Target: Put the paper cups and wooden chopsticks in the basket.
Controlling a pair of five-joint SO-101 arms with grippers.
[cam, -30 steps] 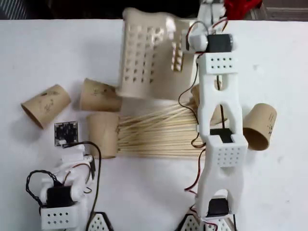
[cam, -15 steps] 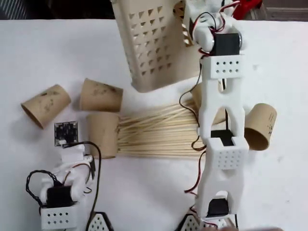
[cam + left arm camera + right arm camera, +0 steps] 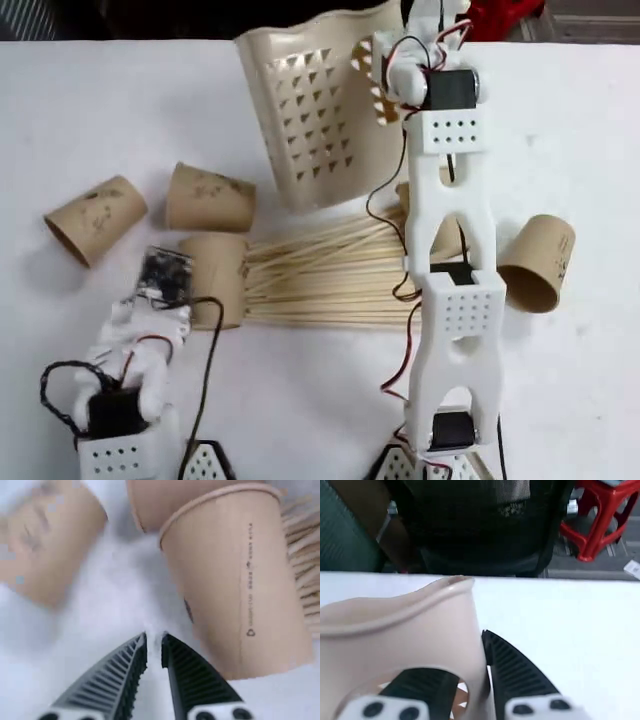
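Right gripper (image 3: pixel 472 675): clamped on the wall of the basket (image 3: pixel 395 625), one black finger on either face, just under the rim.
Left gripper (image 3: pixel 154 639): all but closed, only a thin slit between the ribbed fingers, nothing held; pointed at the bare table (image 3: pixel 100 610), just short of the nearest cup (image 3: pixel 235 580).
Basket: cream plastic with a wavy rim and rows of triangular holes in the wall; held tilted on the far side of the chopsticks (image 3: pixel 320 272), lower edge near the bundle.
Chopsticks: thin, pale wooden sticks in a loose flat bundle on the table, slightly fanned, one end passing under the right arm.
Nearest cup: plain brown paper, rolled rim, a small line of print down its side; lying on its side against the chopsticks' end by the left arm.
Second cup (image 3: pixel 208 198): same brown paper, on its side, off that same end of the chopsticks, towards the basket.
Third cup (image 3: pixel 95 218): on its side, well apart from that end of the chopsticks.
Fourth cup (image 3: pixel 537 262): on its side, mouth showing, off the chopsticks' opposite end, past the right arm.
Fifth cup (image 3: pixel 405 195): mostly hidden under the right arm, at the chopsticks' far side.
Table: white.
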